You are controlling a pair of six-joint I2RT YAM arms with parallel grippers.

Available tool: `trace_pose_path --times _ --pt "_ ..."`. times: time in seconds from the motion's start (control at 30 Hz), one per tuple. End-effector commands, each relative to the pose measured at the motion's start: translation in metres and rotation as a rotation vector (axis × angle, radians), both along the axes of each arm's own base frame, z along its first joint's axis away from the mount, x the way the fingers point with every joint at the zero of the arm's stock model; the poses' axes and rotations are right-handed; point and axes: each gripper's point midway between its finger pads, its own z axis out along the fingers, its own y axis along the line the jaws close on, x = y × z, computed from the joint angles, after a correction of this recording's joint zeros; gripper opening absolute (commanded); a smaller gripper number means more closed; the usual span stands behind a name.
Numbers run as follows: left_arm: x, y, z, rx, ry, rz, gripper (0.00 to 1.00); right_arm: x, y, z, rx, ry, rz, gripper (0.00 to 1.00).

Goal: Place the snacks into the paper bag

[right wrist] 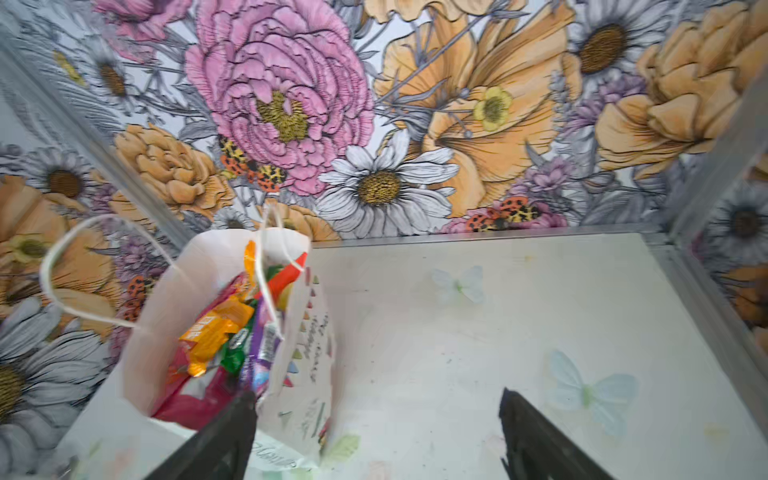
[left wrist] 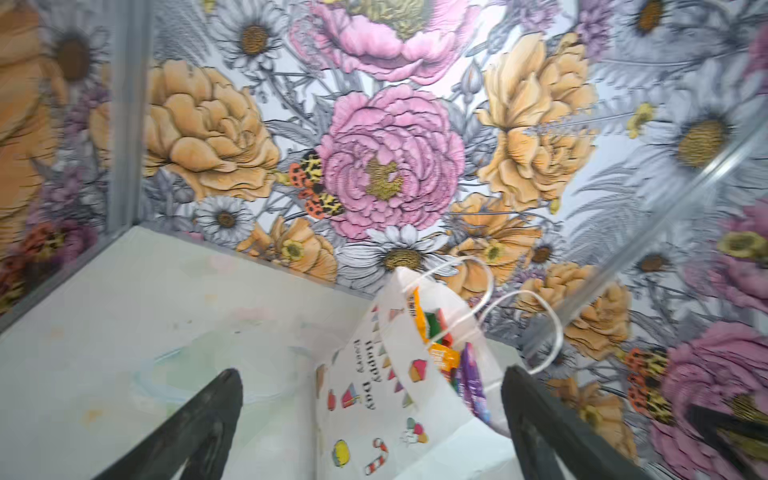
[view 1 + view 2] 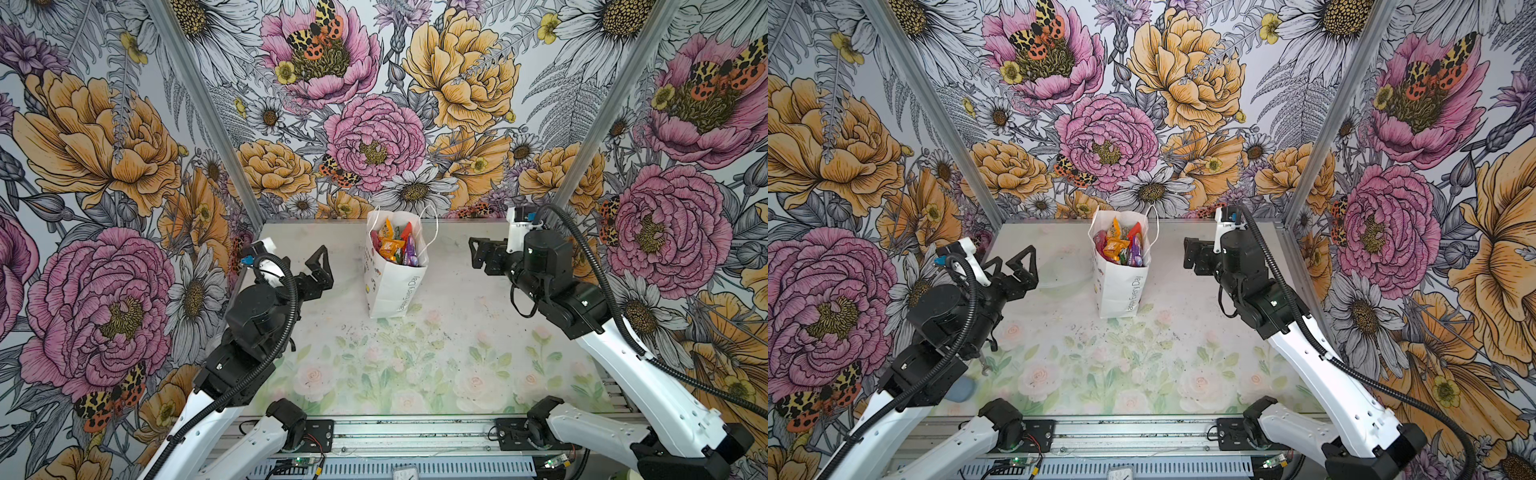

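The left gripper (image 3: pixel 325 266) hovers left of the bag (image 3: pixel 395 291) and the right gripper (image 3: pixel 474 253) right of it, both clear of it, jaws wide, empty.

I see clear plastic cup (image 3: pixel 1065 274) mostly hidden by left arm at the table's front left, blue-grey case (image 3: pixel 963 390) in front of it, floral wallpaper (image 3: pixel 1108 137) around.
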Motion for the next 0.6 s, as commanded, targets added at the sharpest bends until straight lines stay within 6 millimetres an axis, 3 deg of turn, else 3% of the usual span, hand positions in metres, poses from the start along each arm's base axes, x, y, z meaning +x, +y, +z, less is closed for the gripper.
trace_pose_path --times 0.0,0.17,0.27,0.57 --pt "0.014 0.044 -0.046 0.078 0.061 0.270 0.99 0.009 -0.044 -0.039 -0.114 0.027 -0.185 0.93" --pt "0.053 0.057 -0.122 0.196 0.124 0.349 0.99 0.019 -0.087 -0.096 -0.181 0.000 -0.365 0.97" --pt "0.067 0.065 -0.157 0.288 0.127 0.386 0.99 0.026 -0.090 -0.124 -0.259 -0.056 -0.344 0.99" --pt "0.117 0.073 -0.213 0.482 0.239 0.256 0.99 0.055 -0.115 -0.206 -0.456 -0.009 -0.436 1.00"
